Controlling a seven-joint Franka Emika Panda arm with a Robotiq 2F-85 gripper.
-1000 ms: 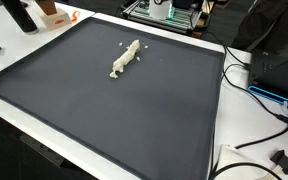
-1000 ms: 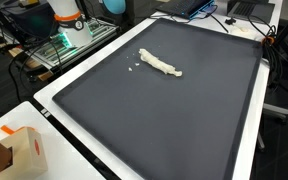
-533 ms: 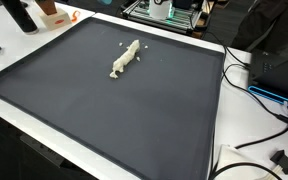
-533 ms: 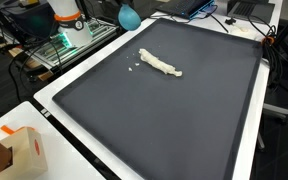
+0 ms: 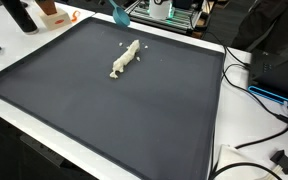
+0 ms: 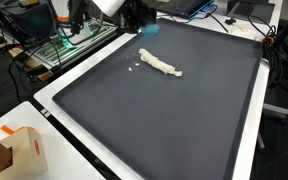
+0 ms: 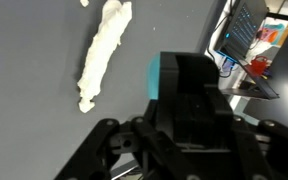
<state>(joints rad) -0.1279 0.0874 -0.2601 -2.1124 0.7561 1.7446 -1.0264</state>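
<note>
White twisted strip (image 5: 125, 59) of soft stuff, dough or clay by the look, lying stretched out flat on the dark mat (image 5: 104, 115), toward the end nearest the equipment rack (image 6: 69, 42). Nothing pinning it down, so resting there by its own weight alone. Same strip (image 6: 160, 63) seen lengthwise in the wrist view (image 7: 104, 52): long, lumpy, thicker at one end. A few white crumbs (image 6: 134, 67) just beside it, probably shed from the twist itself. Plain dark surface all round, good for making so pale a thing stand out and for leaving room on every side. Black gripper (image 6: 144, 24) hanging above the mat's border on the rack side, near the strip but apart from it, seemingly clear of the surface too, tilted down toward the mat. Teal piece (image 7: 165, 78) at its tip, set against a black block in the wrist view and showing as a small bright patch in an exterior view (image 5: 119, 15). A held thing, not a part of the tool. Jaws masked by the tool's own body, so impossible to say whether spread or closed. Further out, kept off the mat along the white table (image 6: 64, 125): an orange-and-white box (image 6: 26, 150) at one corner, loose cables (image 5: 252, 90) trailing past another edge.
</note>
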